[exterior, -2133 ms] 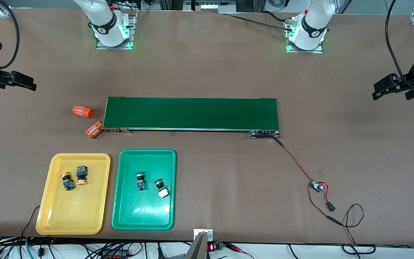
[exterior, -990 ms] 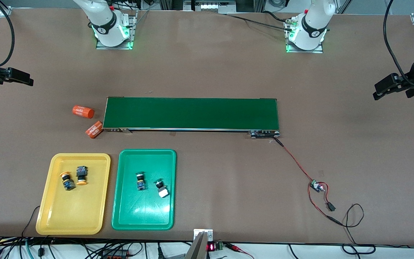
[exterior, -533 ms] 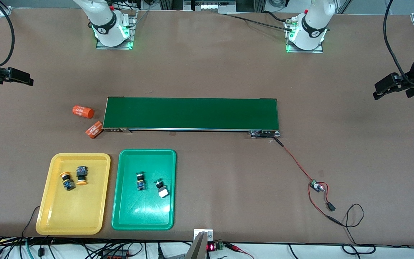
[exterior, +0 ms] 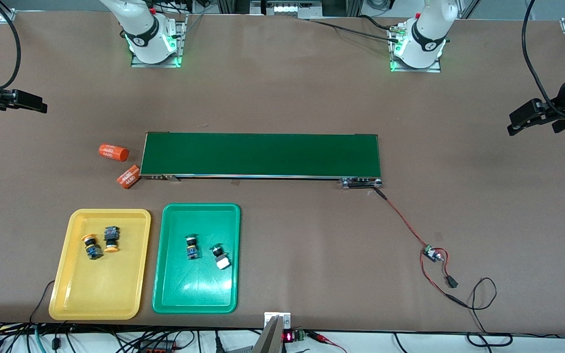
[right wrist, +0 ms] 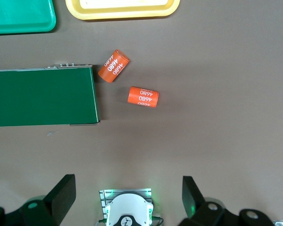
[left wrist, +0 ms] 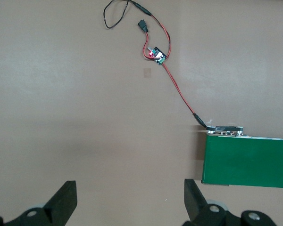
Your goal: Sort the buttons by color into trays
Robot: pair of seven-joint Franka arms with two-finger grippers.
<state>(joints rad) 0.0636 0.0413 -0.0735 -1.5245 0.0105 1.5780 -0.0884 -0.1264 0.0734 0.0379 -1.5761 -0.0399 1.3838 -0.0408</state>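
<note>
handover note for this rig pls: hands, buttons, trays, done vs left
Left hand: open, empty, up over bare table at the left arm's end. Waiting.
Right hand: open, empty, up over the table at the right arm's end.
Yellow tray: both yellow buttons in it.
Green tray: both green buttons in it.
Done: all four look sorted.
Left: nothing visible; belt carries no buttons.

Each orange cylinder (right wrist: 143, 97) beside the belt's end reads "4680", printed twice in white. The second one (right wrist: 113, 66) matches it.
</note>
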